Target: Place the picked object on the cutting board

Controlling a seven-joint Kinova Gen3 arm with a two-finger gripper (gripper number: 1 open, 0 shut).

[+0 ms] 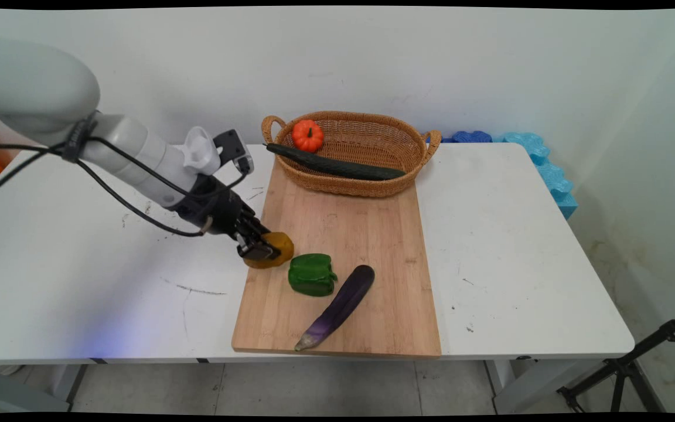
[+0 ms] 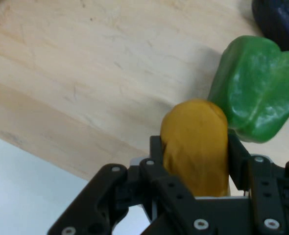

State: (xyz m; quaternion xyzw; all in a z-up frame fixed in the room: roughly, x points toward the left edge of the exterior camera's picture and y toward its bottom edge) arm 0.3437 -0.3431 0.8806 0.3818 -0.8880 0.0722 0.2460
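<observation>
The yellow-brown vegetable (image 2: 196, 147) sat at the left edge of the cutting board (image 1: 343, 234), and the gripper (image 1: 260, 246) had its jaws closed snugly on it from both sides. Just beside it lay the green pepper (image 1: 312, 274), then the eggplant (image 1: 340, 305). Farther back, the basket (image 1: 372, 181) held a cucumber (image 1: 334, 164) and a small pumpkin (image 1: 307, 135), all on the cutting board.

A white table (image 1: 519, 246) is carrying a bamboo cutting board (image 1: 367, 246), with a wicker basket (image 1: 367, 149) sitting at the board's far end.
</observation>
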